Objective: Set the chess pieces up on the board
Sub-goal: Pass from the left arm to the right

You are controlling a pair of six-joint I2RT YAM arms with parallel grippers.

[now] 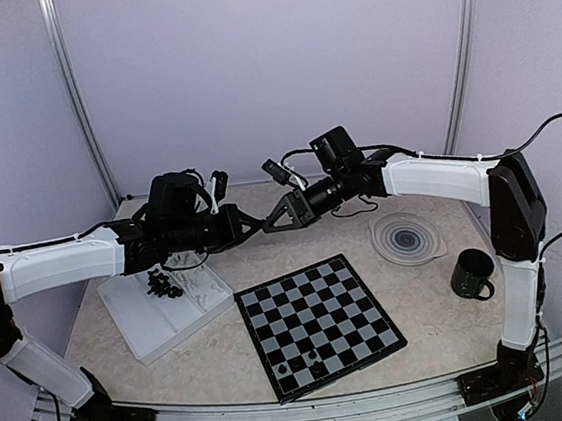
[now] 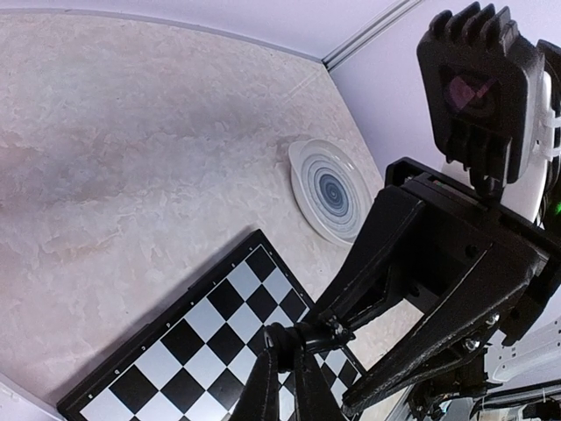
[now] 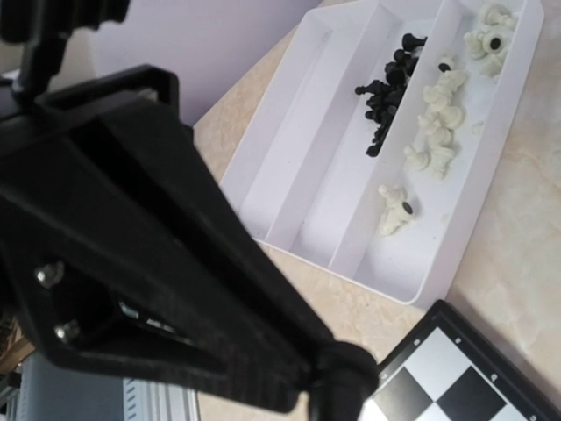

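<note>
My two grippers meet tip to tip in mid-air behind the board (image 1: pixel 318 322). The left gripper (image 1: pixel 257 226) is shut on a small black chess piece (image 2: pixel 298 338), seen just past its own fingertips (image 2: pixel 263 377). The right gripper (image 1: pixel 270 223) reaches the same piece from the other side; its fingers (image 2: pixel 377 254) stand apart above and below it. Two black pieces (image 1: pixel 282 369) stand near the board's front edge. More black pieces (image 3: pixel 390 83) and white pieces (image 3: pixel 438 114) lie in the white tray (image 3: pixel 289 175).
The white tray (image 1: pixel 162 319) sits left of the board. A round grey ringed plate (image 1: pixel 408 237) lies at the back right, with a dark green mug (image 1: pixel 472 274) in front of it. The left arm's dark body fills the left side of the right wrist view.
</note>
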